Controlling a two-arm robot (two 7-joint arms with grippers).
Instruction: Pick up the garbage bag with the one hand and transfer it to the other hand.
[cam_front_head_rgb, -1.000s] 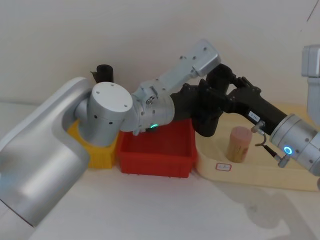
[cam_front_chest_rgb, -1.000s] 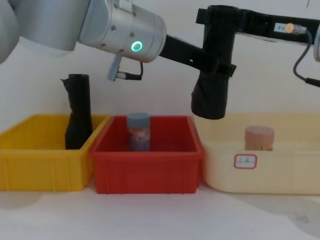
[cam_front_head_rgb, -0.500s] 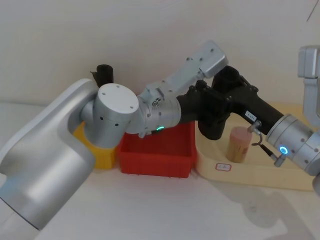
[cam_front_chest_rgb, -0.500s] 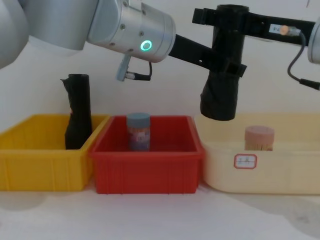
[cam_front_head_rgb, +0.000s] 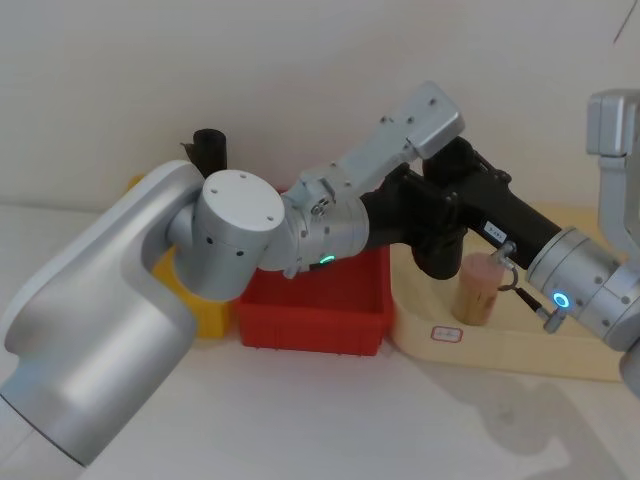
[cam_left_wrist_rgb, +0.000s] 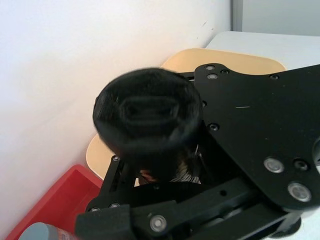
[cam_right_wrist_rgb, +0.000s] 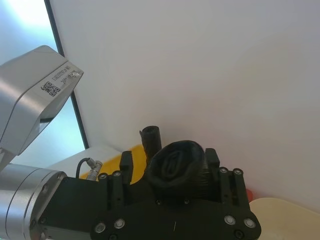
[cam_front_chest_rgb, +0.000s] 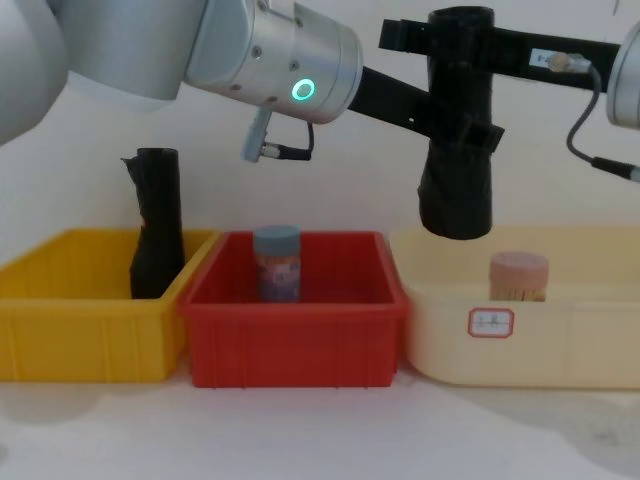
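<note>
You have the garbage bag (cam_front_chest_rgb: 456, 150) hanging upright in the air, clear of every bin, above the near-left corner of the cream tray (cam_front_chest_rgb: 600, 340) and just past the right wall of the red bin (cam_front_chest_rgb: 300, 345). Both claws are around it at once. The left gripper (cam_front_chest_rgb: 462, 128), on the arm with the green-cyan ring light (cam_front_chest_rgb: 301, 90), reaches in from the left and is clamped around the roll's middle, its black fingers (cam_front_chest_rgb: 487, 135) pressed against the plastic. The right gripper (cam_front_chest_rgb: 462, 38), on the arm with the blue ring light (cam_front_head_rgb: 560, 299), comes in from the right and is closing around the roll near its top, so it sits directly above the left one with a short stretch of bag between them. In your head view the two black claws overlap at the roll (cam_front_head_rgb: 440, 225), and the bag's lower end hangs just beside the wooden-coloured jar (cam_front_head_rgb: 477, 287) in the cream tray without touching it. From the left wrist camera you look down onto the roll's folded top end (cam_left_wrist_rgb: 148, 116), with black gripper plates just beside it; from the right wrist camera the same end (cam_right_wrist_rgb: 178, 169) sits loosely between two upright finger tips (cam_right_wrist_rgb: 212, 159). Farther left, a second black roll (cam_front_chest_rgb: 155, 225) stands in the yellow bin (cam_front_chest_rgb: 70, 320), and a blue-lidded jar (cam_front_chest_rgb: 277, 262) stands in the red bin.
</note>
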